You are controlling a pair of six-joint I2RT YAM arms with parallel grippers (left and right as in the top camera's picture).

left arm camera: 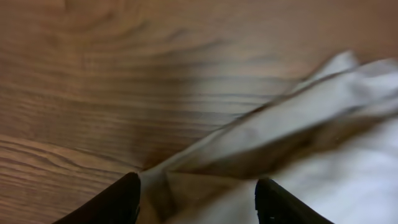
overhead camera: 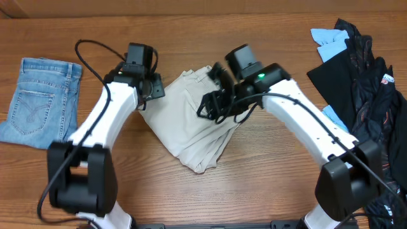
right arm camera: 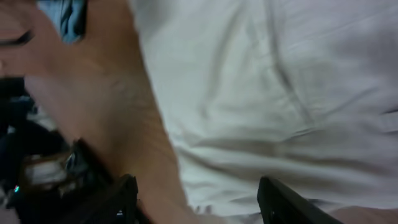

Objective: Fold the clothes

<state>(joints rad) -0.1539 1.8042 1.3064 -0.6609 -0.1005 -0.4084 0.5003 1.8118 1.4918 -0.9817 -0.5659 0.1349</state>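
Note:
The beige khaki shorts (overhead camera: 191, 121) lie folded in a bundle at the table's middle. My left gripper (overhead camera: 150, 92) sits at their left edge; in the left wrist view its open fingers (left arm camera: 198, 202) straddle a beige fold (left arm camera: 298, 124) on the wood. My right gripper (overhead camera: 213, 108) hovers over the shorts' upper right part; in the right wrist view its open fingers (right arm camera: 198, 202) are over the pale cloth (right arm camera: 267, 93) and its edge, with nothing held.
Light-blue denim shorts (overhead camera: 39, 98) lie folded at the far left. A heap of black and sky-blue garments (overhead camera: 362, 70) fills the right side; none of it shows in the right wrist view (right arm camera: 65, 18). Bare wood lies in front.

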